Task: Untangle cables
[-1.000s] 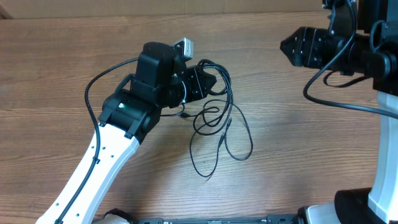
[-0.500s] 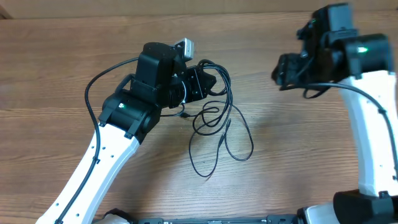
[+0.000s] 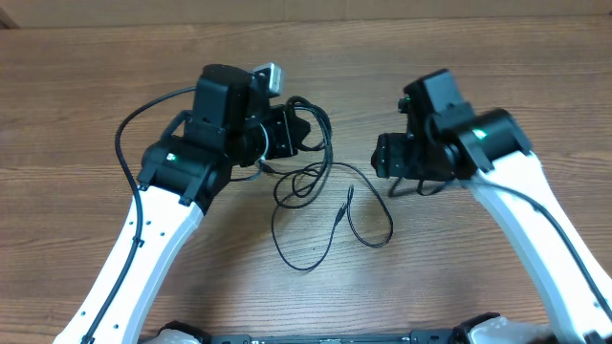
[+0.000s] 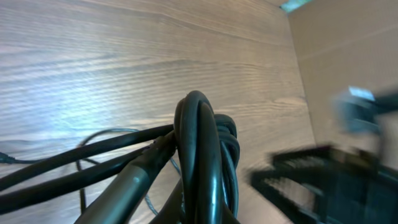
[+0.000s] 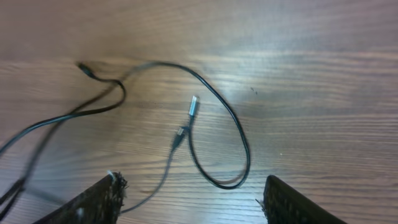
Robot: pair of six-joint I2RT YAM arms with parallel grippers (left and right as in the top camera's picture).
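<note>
The cables are thin black cords. A bunched knot of them sits in my left gripper, which is shut on it well above the table. Loose strands trail down from the knot in loops, with a small plug tip in the middle. In the left wrist view the bunch fills the lower middle of the frame and hides the fingers. My right gripper is open and empty, just right of the strands. In the right wrist view a cable loop and a silver plug tip lie ahead of my open right gripper.
The wooden table carries nothing else. The left arm's own thick black wire arcs out to the left. The right arm shows as a dark blur in the left wrist view.
My right arm has swung from the far right edge down and left, close to the strands. My left gripper has shifted slightly left with the knot, dragging the loops.
</note>
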